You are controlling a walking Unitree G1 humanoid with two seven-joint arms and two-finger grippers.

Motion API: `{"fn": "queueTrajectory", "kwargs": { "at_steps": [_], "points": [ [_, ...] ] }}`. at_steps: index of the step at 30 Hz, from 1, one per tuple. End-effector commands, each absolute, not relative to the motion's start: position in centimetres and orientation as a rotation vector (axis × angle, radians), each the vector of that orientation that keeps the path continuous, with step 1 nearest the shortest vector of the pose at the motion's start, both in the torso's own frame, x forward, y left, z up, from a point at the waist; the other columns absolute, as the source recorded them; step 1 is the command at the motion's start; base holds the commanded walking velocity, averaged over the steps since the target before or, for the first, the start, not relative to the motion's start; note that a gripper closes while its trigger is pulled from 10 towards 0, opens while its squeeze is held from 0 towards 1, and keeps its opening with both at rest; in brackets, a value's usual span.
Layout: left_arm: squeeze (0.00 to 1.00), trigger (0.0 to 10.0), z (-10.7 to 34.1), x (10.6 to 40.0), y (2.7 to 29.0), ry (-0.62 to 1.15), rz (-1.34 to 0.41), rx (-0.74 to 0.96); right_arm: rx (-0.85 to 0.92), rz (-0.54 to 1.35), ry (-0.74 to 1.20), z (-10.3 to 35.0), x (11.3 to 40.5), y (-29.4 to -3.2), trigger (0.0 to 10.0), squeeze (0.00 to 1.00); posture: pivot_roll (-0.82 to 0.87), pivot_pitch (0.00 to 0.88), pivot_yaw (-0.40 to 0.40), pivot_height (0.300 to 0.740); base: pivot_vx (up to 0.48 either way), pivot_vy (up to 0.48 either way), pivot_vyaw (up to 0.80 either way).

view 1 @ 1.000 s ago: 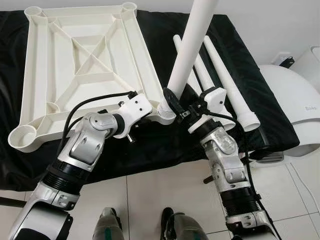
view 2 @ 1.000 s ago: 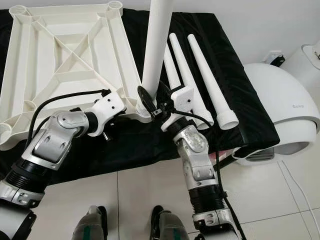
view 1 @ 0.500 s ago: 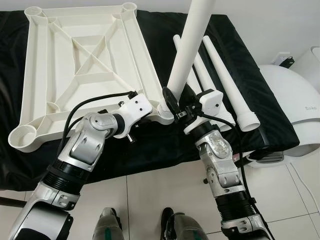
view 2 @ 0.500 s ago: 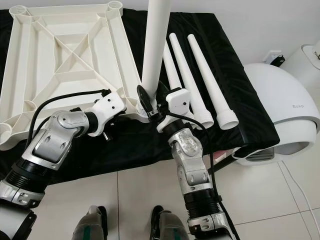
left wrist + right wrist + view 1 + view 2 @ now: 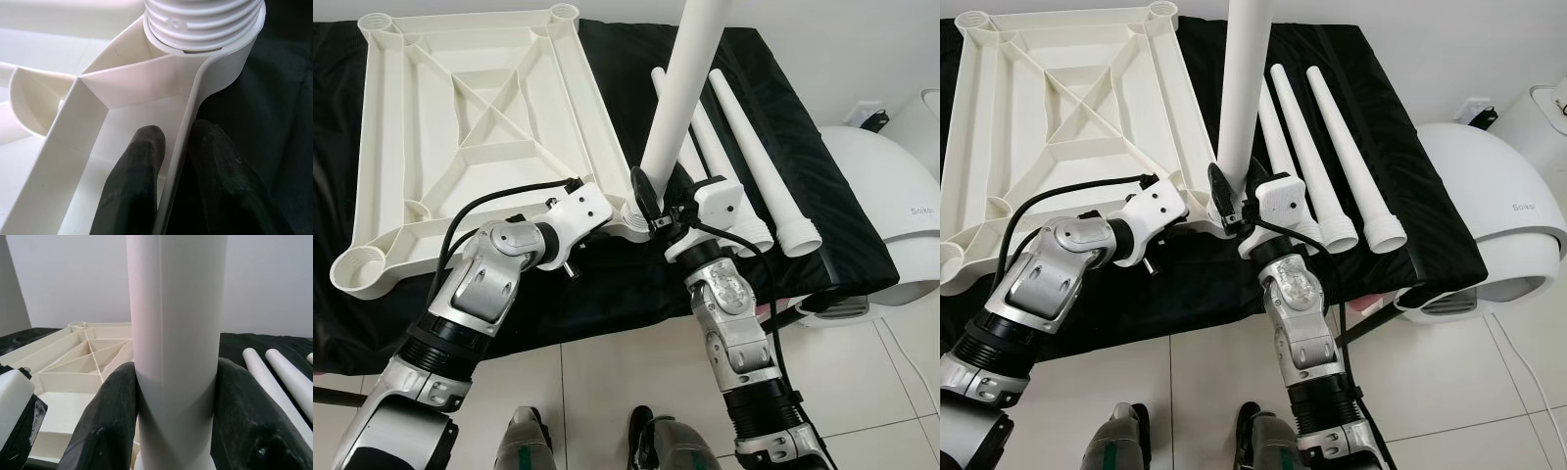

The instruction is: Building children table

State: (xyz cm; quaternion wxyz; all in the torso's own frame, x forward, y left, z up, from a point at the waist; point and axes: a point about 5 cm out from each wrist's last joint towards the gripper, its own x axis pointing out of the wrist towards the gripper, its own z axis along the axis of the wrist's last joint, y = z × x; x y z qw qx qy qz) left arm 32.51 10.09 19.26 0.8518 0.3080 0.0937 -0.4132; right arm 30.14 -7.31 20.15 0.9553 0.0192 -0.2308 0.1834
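Standing straight up in a corner socket of the upside-down white table top (image 5: pixel 480 127) is one long white table leg (image 5: pixel 680 98). The right hand (image 5: pixel 651 201) has its two black fingers (image 5: pixel 110 426) closed around the leg near its bottom, likely so it can turn the leg and screw it in. The left hand (image 5: pixel 597 211) pinches the table top's thin edge wall beside that socket, one finger (image 5: pixel 132 186) inside and one outside, probably to keep the piece from sliding or spinning. Everything rests on a black cloth (image 5: pixel 773 127).

Three more legs (image 5: pixel 1332 157) lie side by side on the cloth, just beside the right hand. That makes four legs for four corner sockets. One is going in; three wait.
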Motion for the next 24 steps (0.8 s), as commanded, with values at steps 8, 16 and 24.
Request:
{"fn": "queueTrajectory", "kwargs": {
  "at_steps": [8, 16, 24],
  "points": [
    [0.0, 10.0, 20.87, 32.37, 9.11, 0.109, -0.878, 0.678, -0.005, 0.176, -0.272, 15.96, 30.88, -8.75, 10.0, 0.0, 0.1, 0.224, -0.05, 0.74, 0.0, 0.0, 0.0],
    [0.0, 10.0, 20.89, 32.34, 9.16, 0.109, -0.875, 0.678, -0.018, 0.098, -0.28, 15.78, 30.7, -8.61, 10.0, 0.0, 0.11, 0.226, -0.051, 0.74, 0.0, 0.0, 0.0],
    [0.0, 10.0, 20.9, 32.33, 9.26, 0.11, -0.871, 0.679, -0.027, 0.035, -0.304, 15.7, 30.28, -8.83, 10.0, 0.0, 0.11, 0.227, -0.053, 0.74, 0.0, 0.0, 0.0]
  ]
}}
